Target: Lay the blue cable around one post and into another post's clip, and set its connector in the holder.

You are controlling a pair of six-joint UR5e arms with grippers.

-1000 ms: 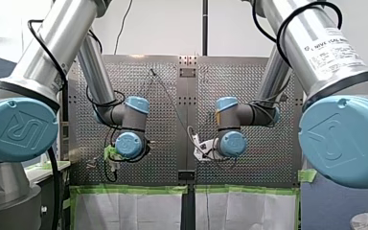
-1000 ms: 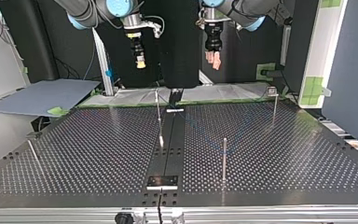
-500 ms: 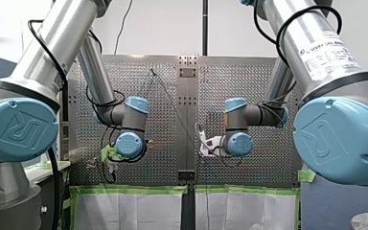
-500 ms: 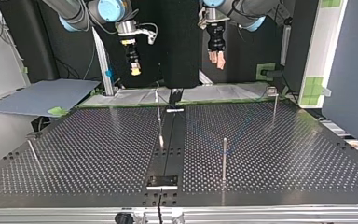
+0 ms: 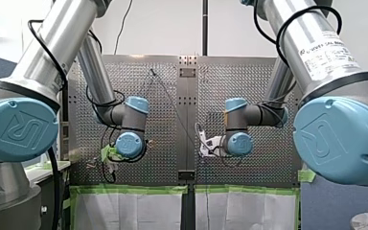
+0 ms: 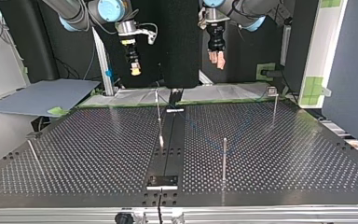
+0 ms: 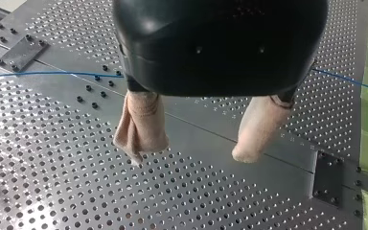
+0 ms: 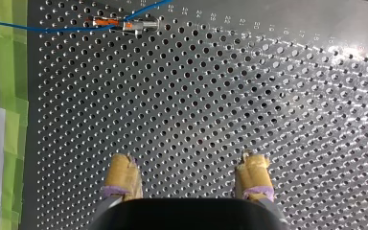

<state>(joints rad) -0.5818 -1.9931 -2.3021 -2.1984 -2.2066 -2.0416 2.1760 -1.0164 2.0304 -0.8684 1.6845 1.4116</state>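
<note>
**Blue cable (image 8: 52, 29) flat on the counter (image 8: 196, 105), nothing gripped**

Front view: the left arm (image 5: 62, 38) enters from the left edge and the right arm (image 5: 311, 43) from the right edge. Their blue-capped wrists hang at mid-frame over the counter. The fingers are too hidden here to read.

Top view: the right end effector (image 6: 134, 71), yellow-tipped, hangs at upper left. The left end effector (image 6: 216, 59), with pale pads, hangs at upper centre. Both are well above the counter. A lower post (image 6: 224, 158) stands right of centre, and a right post (image 6: 274, 105) further back carries a small clip (image 6: 271, 90) on top. A faint blue line, probably the cable, crosses the counter behind the lower post.

Left wrist view: the left end effector's two pale-padded fingers (image 7: 141, 129) are spread apart with nothing between them. The cable lies on the counter beyond them, passing behind the end effector's black body.

Right wrist view: the right end effector's yellow pads (image 8: 122, 175) stand wide apart and empty. Well ahead of them the connector (image 8: 134, 22), metal with an orange band, lies flat on the counter. The cable trails from it toward the green tape (image 8: 7, 96) at the counter's edge.
</note>
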